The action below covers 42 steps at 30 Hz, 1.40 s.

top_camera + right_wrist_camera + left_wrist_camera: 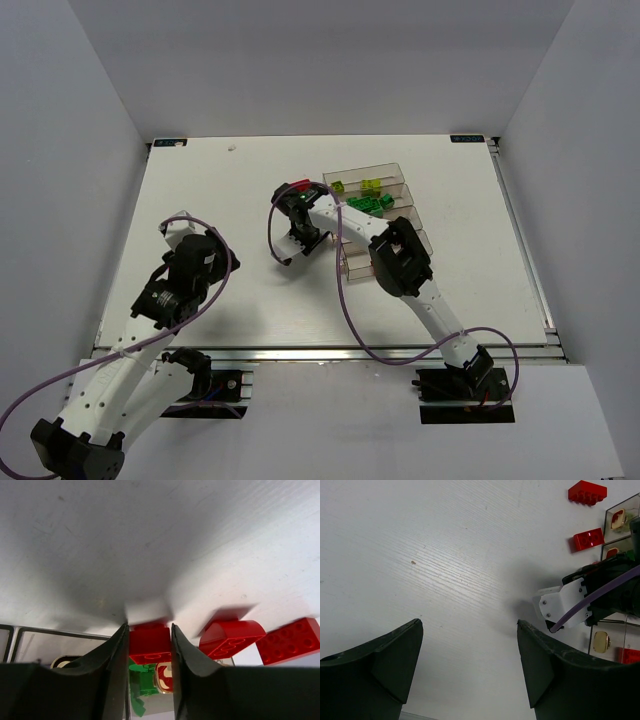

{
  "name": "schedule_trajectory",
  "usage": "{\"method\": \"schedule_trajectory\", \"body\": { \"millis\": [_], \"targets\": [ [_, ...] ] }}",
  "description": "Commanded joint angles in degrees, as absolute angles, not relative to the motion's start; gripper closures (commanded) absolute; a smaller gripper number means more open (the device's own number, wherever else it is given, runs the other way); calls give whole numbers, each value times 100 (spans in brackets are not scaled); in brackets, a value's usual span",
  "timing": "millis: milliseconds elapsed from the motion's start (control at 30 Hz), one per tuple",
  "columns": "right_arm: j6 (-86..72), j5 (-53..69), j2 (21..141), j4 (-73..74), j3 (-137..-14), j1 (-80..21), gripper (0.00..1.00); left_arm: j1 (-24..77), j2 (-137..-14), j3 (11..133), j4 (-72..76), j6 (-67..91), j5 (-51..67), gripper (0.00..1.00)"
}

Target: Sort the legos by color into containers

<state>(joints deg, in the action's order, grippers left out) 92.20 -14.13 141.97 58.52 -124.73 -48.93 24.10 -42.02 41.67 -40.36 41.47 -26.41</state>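
- While everything else rests on it, the white table (220,200) is the biggest thing.
- The right arm (402,262) reaches from the near edge across to the left end of the trays.
- The left arm (186,276) is bent up on the left side, well apart from the trays.
- Four clear trays (398,172) sit side by side in a slanted row on the right half of the table. The right arm hides part of the two near ones.
- A purple cable (620,580) runs along the right arm by its wrist.
- The left gripper (469,625) has its two dark fingers spread wide with nothing between them, over the white table top.
- The right gripper (148,630) is squeezed tight on a red brick (150,647), close by the end of the trays. I cannot tell if this brick touches anything under it.
- Two loose red bricks (232,639) lie on the table just beside the held one, outside the trays.
- Green bricks (368,203) lie in the second tray from the back.
- Yellow-green bricks (371,186) lie in the back tray.
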Motion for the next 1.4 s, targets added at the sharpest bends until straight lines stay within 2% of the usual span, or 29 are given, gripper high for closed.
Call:
{"method": "schedule_trajectory", "body": {
  "millis": [0, 100, 200, 500, 800, 1033, 1167, 1367],
  "targets": [
    [9404, -1539, 14265, 6029, -12630, -4896, 70, 2382, -4148, 4227, -4140, 4192, -2760, 15],
    [9360, -1179, 14072, 6047, -12604, -4904, 85, 2382, -4148, 4245, -4131, 4201, -2769, 15],
    [9255, -643, 13764, 6047, -12533, -4948, 90, 2382, -4157, 4254, -4070, 4219, -2760, 15],
    [8132, 1247, 12912, 6161, -12524, -5062, 98, 2382, -4350, 4430, -3955, 4228, -2751, 15],
    [6532, 2723, 12051, 6512, -12446, -4668, 100, 2382, -4614, 4438, -3543, 4184, -2365, 15],
    [5687, 3612, 10987, 6697, -11252, -3543, 100, 2382, -5430, 4517, -2752, 3912, -1442, 15],
    [5529, 3813, 10556, 6549, -10155, -2815, 100, 2382, -6098, 4815, -2330, 3718, -985, 15],
    [5353, 3929, 10266, 6084, -9238, -2338, 98, 2382, -7276, 5387, -2013, 3384, -528, 15]
  ]
}}
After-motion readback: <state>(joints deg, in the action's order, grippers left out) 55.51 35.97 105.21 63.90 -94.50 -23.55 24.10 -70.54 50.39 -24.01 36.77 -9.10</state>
